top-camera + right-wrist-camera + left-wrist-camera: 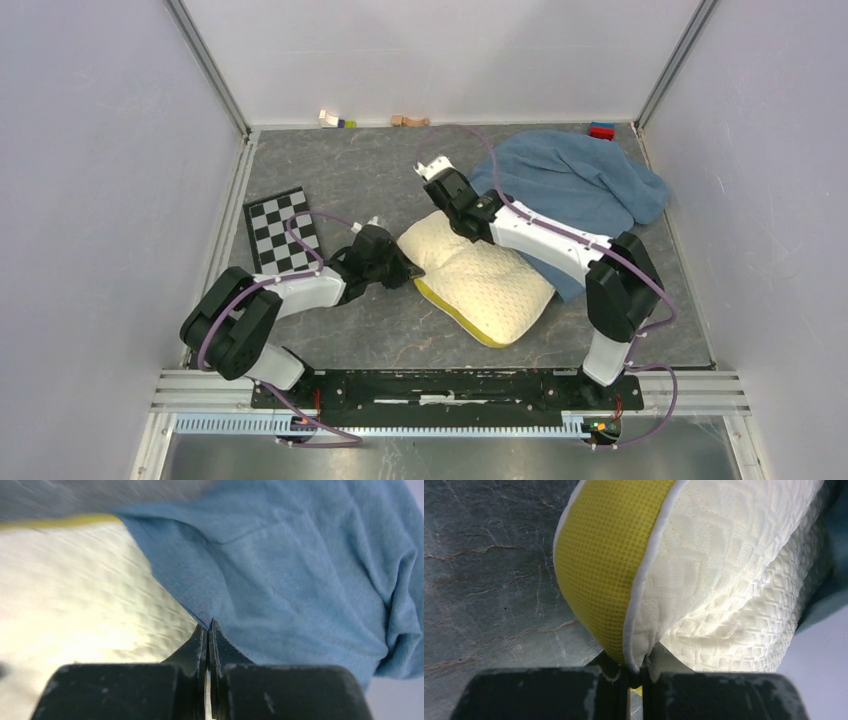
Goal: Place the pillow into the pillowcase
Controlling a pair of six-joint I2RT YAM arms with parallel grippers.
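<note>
The cream-white pillow (487,283) with its yellow band (604,565) lies mid-table, its far right part beside the dusty-blue pillowcase (580,180). My left gripper (412,271) is at the pillow's left corner. In the left wrist view the left gripper (636,672) is shut on that corner, the white piping pinched between the jaws. My right gripper (476,232) is over the pillow's far edge. In the right wrist view the right gripper (208,626) is shut, its tips pinching the hem of the pillowcase (300,580), which lies over the pillow (75,595).
A checkerboard (282,230) lies at the left of the grey table. Small toy blocks (336,120), a wooden piece (409,121) and a red and blue block (602,130) sit along the back wall. Grey walls close in both sides.
</note>
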